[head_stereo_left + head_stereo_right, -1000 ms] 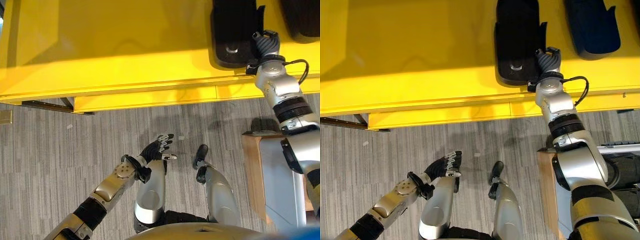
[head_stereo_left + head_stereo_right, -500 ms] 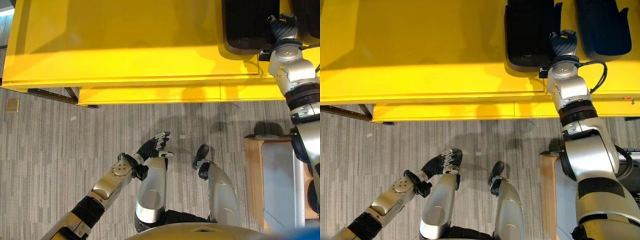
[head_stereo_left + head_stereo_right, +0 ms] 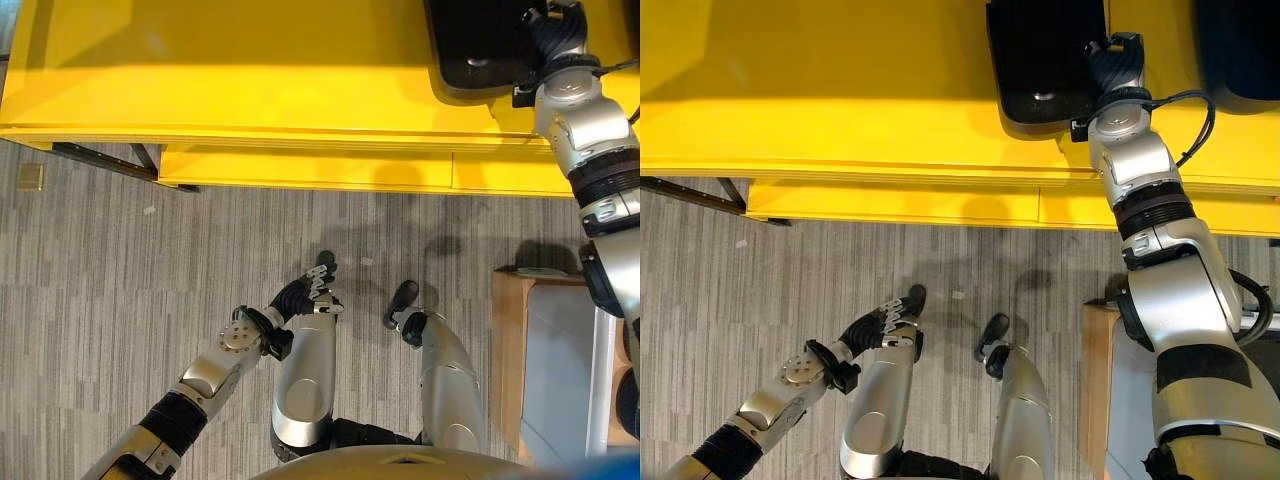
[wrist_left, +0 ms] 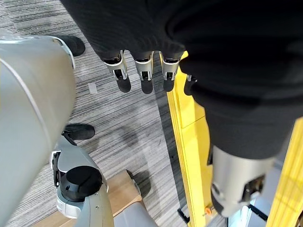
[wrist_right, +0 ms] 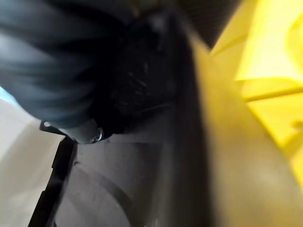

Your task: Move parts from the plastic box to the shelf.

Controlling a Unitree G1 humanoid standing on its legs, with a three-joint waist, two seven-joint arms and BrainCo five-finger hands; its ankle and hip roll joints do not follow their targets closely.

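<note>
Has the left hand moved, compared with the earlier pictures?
Barely. The left hand still hangs low over the grey floor, beside the robot's leg as before; the camera itself shifted.

1. A black part (image 3: 480,45) is being rested on the yellow shelf (image 3: 250,90), near its front edge.
2. The part's right edge is being touched by the right hand (image 3: 553,35).
3. The left hand (image 3: 305,292) is being held low over the grey floor (image 3: 120,270), fingers relaxed.

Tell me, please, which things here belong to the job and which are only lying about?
Job:
- black part on the yellow shelf
- right hand, at that part's edge
- second dark part, on the shelf further right

Lying about:
- left hand, hanging idle low over the floor
- wooden crate
- grey carpet floor
</note>
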